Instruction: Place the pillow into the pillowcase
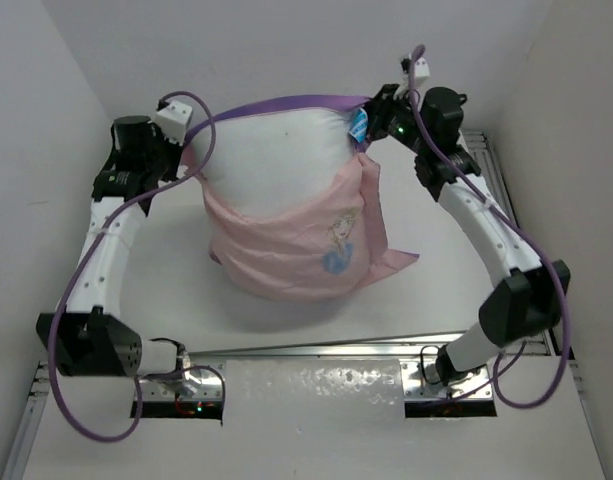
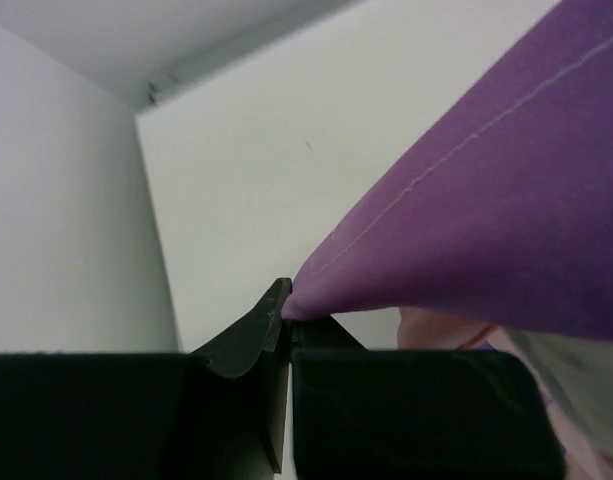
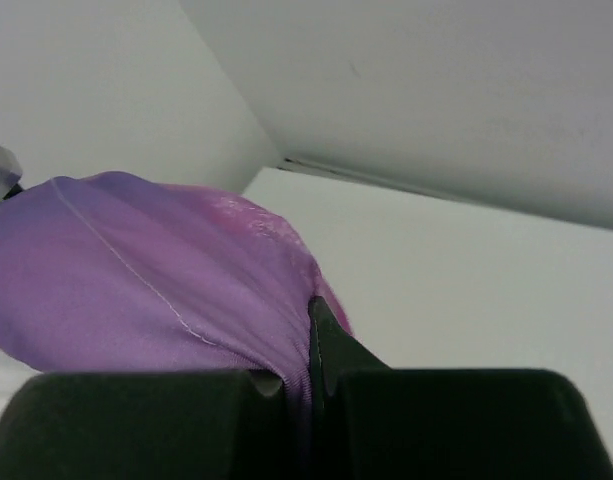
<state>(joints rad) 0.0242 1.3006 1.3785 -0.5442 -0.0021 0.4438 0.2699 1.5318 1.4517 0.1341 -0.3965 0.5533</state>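
The white pillow stands upright in the middle of the table, its lower half inside the pink pillowcase, which shows a princess print. The case's purple rim stretches over the pillow's top between both grippers. My left gripper is shut on the rim's left end; in the left wrist view the purple pillowcase tapers into the closed left gripper. My right gripper is shut on the right end, beside the pillow's blue tag; the purple pillowcase bunches into the closed right gripper.
White enclosure walls stand at left, right and back. The white table surface surrounds the pillow. Both arm bases sit on the metal frame at the near edge. Purple cables loop along each arm.
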